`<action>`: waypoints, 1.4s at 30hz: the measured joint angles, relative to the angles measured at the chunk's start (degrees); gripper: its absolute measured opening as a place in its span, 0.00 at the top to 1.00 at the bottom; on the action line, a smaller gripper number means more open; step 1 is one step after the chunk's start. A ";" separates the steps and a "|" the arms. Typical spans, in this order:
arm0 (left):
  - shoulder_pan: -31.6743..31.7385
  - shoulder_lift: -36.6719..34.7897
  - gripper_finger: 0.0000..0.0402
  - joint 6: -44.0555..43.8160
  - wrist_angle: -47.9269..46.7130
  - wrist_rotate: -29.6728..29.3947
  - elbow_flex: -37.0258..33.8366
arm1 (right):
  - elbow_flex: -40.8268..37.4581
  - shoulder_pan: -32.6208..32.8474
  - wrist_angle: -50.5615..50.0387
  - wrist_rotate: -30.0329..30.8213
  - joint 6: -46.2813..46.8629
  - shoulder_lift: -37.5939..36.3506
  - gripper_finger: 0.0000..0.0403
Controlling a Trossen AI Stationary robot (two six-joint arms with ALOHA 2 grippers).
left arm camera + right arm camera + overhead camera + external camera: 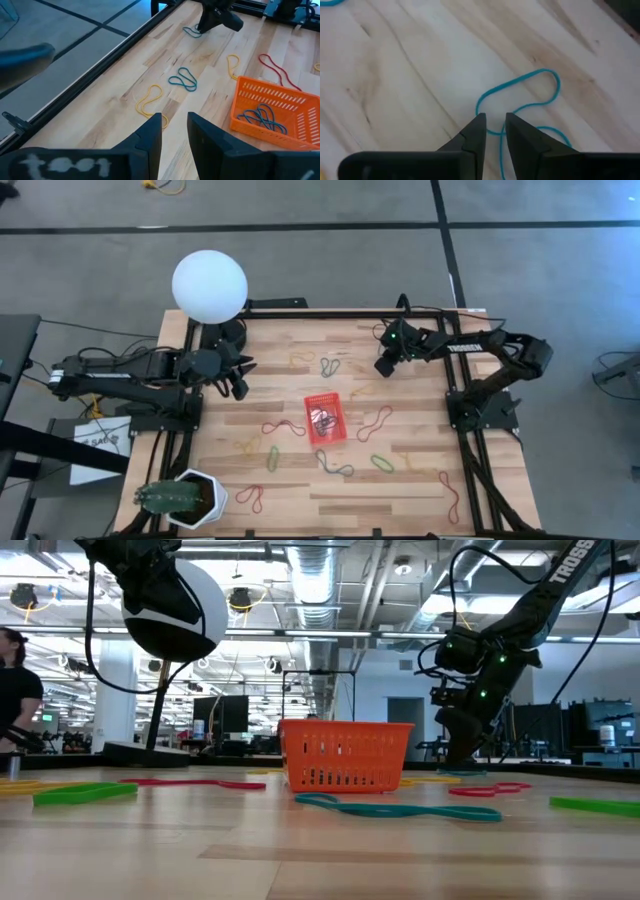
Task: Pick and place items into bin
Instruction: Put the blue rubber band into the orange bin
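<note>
- High view: I see the red bin (326, 418) at mid-table with dark bands inside; loose bands ring it on all sides, a red band (283, 428) to its left and another (375, 422) to its right. The left gripper (238, 380) hangs over bare wood near the left edge; the right gripper (385, 365) sits near the far right corner. A white pot (190, 498) fills the near left corner, a white globe (209, 284) the far left.
- Low view: I note the bin (346, 755) standing upright, a teal band (400, 808) just in front, more bands to either side.
- Left wrist view: fingers (150, 140) slightly apart, holding nothing, above clear wood beside a yellow band (150, 98).
- Right wrist view: fingers (475, 135) a narrow gap apart, low over a teal band (520, 95); I cannot tell whether they pinch it.
</note>
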 joint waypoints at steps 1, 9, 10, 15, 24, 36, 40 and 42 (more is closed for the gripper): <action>0.00 0.00 0.79 0.00 -0.02 0.00 0.00 | 0.00 -0.05 -0.10 -0.15 0.20 0.02 0.82; 0.00 0.00 0.79 0.02 0.00 -0.09 0.02 | -0.02 0.82 -0.17 -0.80 -0.09 0.00 0.76; 0.00 0.00 0.79 0.02 -0.02 -0.12 0.02 | -0.02 0.80 -0.02 -0.69 -0.16 0.02 0.75; 0.00 0.01 0.79 0.02 -0.01 -0.13 0.02 | -0.02 0.63 0.42 -0.68 -0.13 0.12 0.72; -0.02 0.02 0.79 0.02 -0.01 -0.11 0.02 | 0.36 0.83 4.85 1.98 0.38 7.16 0.72; -0.02 0.02 0.79 0.02 0.00 -0.09 0.04 | 0.20 0.50 7.20 1.26 1.43 7.91 0.87; -0.02 0.02 0.79 0.03 0.00 -0.07 0.04 | 0.41 1.48 7.59 0.40 3.84 7.16 0.98; -0.02 0.02 0.79 0.02 0.00 -0.07 0.04 | 0.90 2.76 6.54 0.24 6.09 5.79 0.98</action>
